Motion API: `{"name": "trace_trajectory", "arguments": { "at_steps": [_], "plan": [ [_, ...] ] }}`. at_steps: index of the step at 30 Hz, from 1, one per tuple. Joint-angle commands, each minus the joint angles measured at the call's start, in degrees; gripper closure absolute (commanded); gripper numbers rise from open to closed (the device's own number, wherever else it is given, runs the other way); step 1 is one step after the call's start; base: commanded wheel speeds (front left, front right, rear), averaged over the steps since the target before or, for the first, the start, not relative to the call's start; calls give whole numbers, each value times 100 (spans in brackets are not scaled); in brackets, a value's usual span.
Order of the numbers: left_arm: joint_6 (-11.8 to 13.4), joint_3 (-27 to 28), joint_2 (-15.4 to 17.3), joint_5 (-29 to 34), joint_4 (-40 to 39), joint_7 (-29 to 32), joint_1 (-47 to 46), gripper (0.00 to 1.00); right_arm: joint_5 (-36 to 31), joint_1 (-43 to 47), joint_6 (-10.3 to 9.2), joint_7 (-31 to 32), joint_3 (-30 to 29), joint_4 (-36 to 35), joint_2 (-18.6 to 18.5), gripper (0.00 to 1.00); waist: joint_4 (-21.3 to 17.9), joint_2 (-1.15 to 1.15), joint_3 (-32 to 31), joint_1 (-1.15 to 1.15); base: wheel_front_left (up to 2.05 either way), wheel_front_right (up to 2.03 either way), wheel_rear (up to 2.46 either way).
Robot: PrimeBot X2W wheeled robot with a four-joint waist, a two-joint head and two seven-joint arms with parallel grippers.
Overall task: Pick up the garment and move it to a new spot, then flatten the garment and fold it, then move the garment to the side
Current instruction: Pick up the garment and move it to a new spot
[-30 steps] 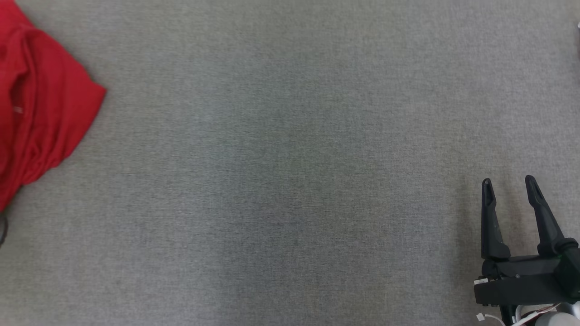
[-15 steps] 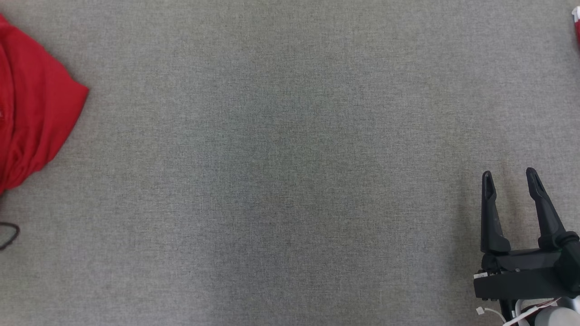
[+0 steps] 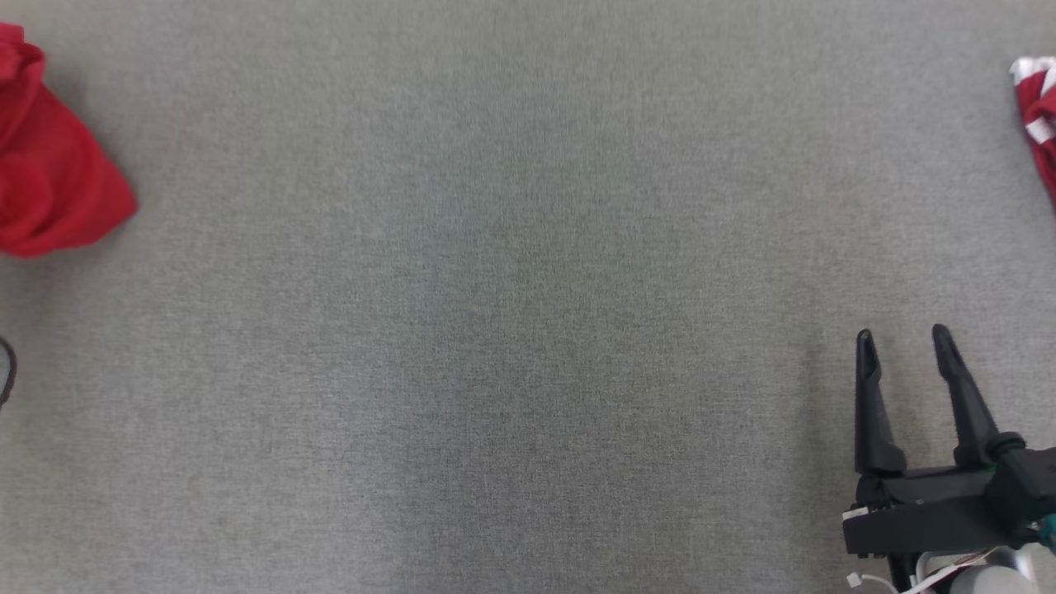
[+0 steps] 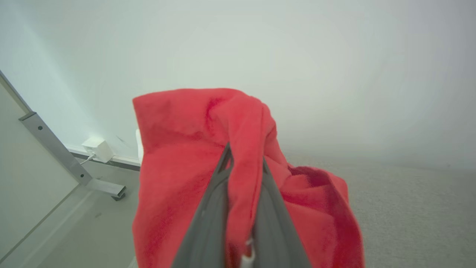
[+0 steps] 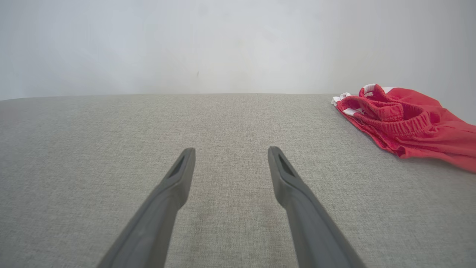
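While the left gripper (image 4: 243,159) is clenching the red garment (image 4: 174,156), it is bunching at the far left of the grey surface (image 3: 528,330). The right gripper (image 3: 904,342) is hovering wide open, empty

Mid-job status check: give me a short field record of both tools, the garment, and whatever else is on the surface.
left tool: shut on the red soft-cloth garment, fabric pinched between its fingers
garment state: bunched and crumpled, at the left edge of the head view
right tool: open, empty, above bare surface
surface: grey woven fabric surface
other item: red shorts with white trim and elastic waistband, lying at the right edge, apart from the right tool
task stage: garment gripped; flattening and folding not yet done
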Motion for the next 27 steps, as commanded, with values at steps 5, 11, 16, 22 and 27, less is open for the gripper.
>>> {"name": "trace_trajectory", "arguments": {
  "at_steps": [5,11,16,22,27],
  "plan": [
    [11,-350,78,20,-544,-201,-278,100,127,-21,-14,-131,110,243,67,0,-85,0,-464,0,0,0,0],
    [11,-987,-64,49,-1389,-64,-711,100,285,-30,-14,-263,208,545,133,0,-454,0,-776,0,0,0,0],
    [11,-1460,-368,-45,-2042,153,-984,100,413,5,-14,-324,266,722,158,0,-911,0,-904,0,0,0,0],
    [21,-1919,-920,-134,-2536,328,-906,100,557,49,-14,-349,338,835,173,0,-1458,0,-938,0,0,0,0],
    [90,-2264,-1363,-169,-2719,325,-439,100,724,120,-14,-351,396,782,176,0,-1803,0,-974,0,0,0,0]
  ]
}}
